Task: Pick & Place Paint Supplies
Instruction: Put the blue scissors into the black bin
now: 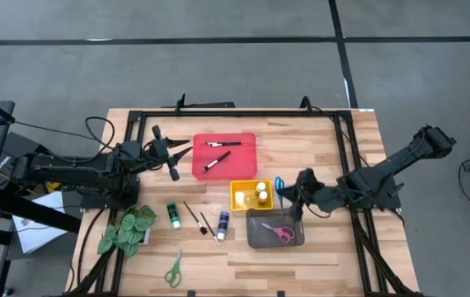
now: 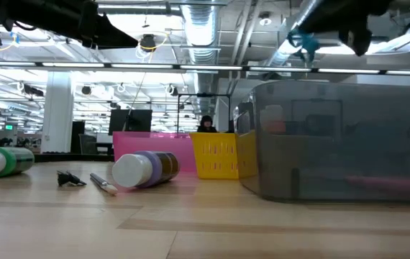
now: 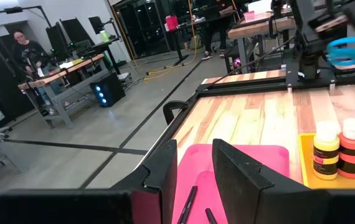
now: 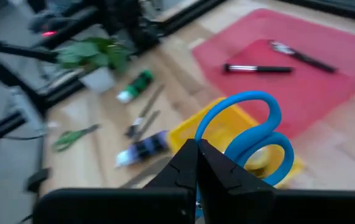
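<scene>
Gripping blue-handled scissors (image 4: 252,134): right pincer (image 4: 196,155) (looped handles upward), just right of yellow tray (image 1: 240,196).

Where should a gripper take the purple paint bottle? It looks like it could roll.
Grip the purple paint bottle across its body from straight above. It lies flat on the table, and paintbrushes lie close on one side, so keep the fingers clear of them.

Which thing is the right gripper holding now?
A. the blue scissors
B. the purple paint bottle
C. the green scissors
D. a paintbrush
A: the right gripper is shut on the blue scissors, held just right of the yellow tray, while the green scissors lie on the table.
</scene>
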Controlling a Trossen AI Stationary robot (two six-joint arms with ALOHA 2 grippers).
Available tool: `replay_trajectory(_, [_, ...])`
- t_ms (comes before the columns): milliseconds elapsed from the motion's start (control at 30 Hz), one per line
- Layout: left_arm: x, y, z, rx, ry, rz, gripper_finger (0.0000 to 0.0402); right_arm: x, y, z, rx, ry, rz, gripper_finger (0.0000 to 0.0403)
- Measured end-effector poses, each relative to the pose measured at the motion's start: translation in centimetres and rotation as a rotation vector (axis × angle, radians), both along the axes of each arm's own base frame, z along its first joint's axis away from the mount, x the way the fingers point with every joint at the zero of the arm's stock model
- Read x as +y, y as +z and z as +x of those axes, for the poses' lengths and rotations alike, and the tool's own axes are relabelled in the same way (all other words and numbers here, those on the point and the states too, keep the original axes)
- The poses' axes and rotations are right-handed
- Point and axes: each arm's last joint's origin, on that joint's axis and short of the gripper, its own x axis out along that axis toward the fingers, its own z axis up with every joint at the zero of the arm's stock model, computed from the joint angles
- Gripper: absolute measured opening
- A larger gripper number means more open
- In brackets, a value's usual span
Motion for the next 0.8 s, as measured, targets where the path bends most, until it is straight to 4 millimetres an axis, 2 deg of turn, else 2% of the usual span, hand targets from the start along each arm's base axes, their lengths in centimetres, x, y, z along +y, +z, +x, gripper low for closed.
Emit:
replay_trajectory(333, [0.0,0.0,0.0,0.0,0.0,0.0,0.0095,3.7,0.9,-0.7,-0.132,0.139,0.051,0.0])
replay_trajectory(800, [0.0,0.0,0.0,-0.002,0.0,-0.003,0.0095,7.5,-0.8,-0.3,-0.142,0.291,-0.006,0.0])
